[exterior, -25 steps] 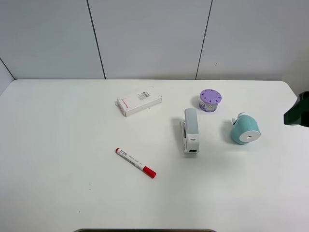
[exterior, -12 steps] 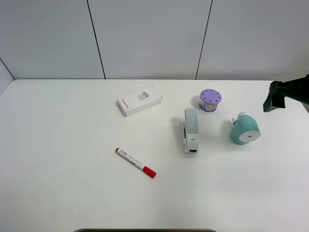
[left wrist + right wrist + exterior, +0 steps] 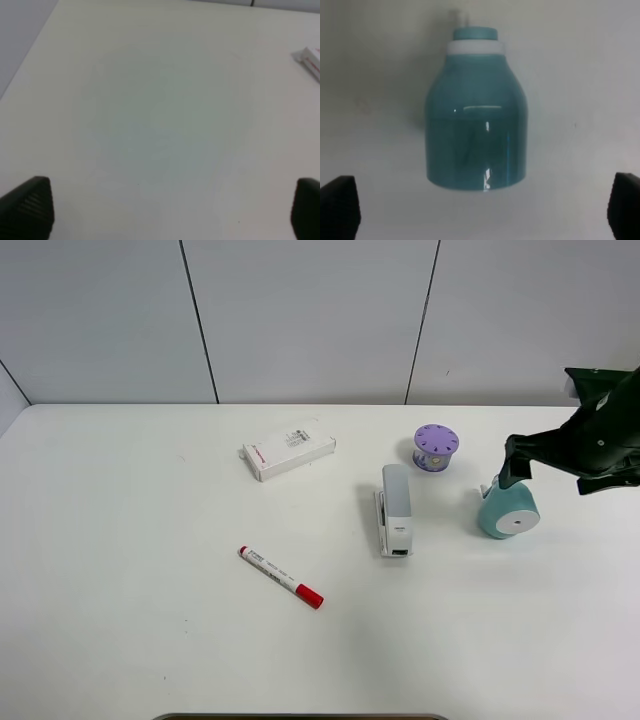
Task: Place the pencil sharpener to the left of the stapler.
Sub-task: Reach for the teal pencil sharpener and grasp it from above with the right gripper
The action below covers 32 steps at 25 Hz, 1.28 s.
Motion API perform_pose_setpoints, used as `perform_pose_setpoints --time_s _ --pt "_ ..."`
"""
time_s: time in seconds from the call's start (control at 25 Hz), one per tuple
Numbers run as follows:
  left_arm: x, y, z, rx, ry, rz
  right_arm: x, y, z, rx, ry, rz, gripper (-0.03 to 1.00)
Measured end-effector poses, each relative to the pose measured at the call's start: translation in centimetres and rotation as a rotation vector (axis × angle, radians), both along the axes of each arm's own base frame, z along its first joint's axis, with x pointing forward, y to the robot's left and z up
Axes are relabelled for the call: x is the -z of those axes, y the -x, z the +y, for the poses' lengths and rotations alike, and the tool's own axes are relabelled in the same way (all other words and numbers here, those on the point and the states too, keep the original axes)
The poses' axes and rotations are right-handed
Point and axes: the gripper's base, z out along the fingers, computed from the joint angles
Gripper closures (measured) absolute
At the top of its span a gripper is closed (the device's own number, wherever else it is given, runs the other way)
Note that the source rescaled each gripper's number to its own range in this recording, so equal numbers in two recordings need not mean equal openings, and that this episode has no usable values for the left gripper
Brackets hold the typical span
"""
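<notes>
The teal pencil sharpener [image 3: 508, 510] lies on its side on the white table, right of the white and grey stapler [image 3: 395, 508], white face toward the front. My right gripper [image 3: 520, 455] hangs just above and behind it, not touching. The right wrist view shows the sharpener [image 3: 476, 112] centred, with the gripper [image 3: 480, 207] open and one fingertip [image 3: 337, 205] on each side of it, far apart. My left gripper [image 3: 167, 210] is open over bare table and is out of the exterior view.
A small purple cylinder [image 3: 436, 446] stands behind the stapler. A flat white box [image 3: 288, 452] lies at the back centre, with its corner [image 3: 307, 57] showing in the left wrist view. A red-capped marker [image 3: 281, 577] lies front left of the stapler.
My right arm has come in from the table's right edge, moving left, and now hangs over the sharpener. Nothing on the table has moved.
</notes>
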Motion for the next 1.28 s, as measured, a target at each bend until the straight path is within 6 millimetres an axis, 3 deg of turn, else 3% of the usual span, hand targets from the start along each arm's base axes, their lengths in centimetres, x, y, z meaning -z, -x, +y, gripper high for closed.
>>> perform_pose_setpoints --time_s 0.72,1.28 --pt "0.0 0.0 0.0 0.000 0.000 0.000 7.3 -3.0 -0.1 0.012 0.002 0.051 -0.03" --pt "0.0 0.0 0.0 0.000 0.000 0.000 10.2 -3.8 -0.2 0.017 0.008 0.061 -0.03"
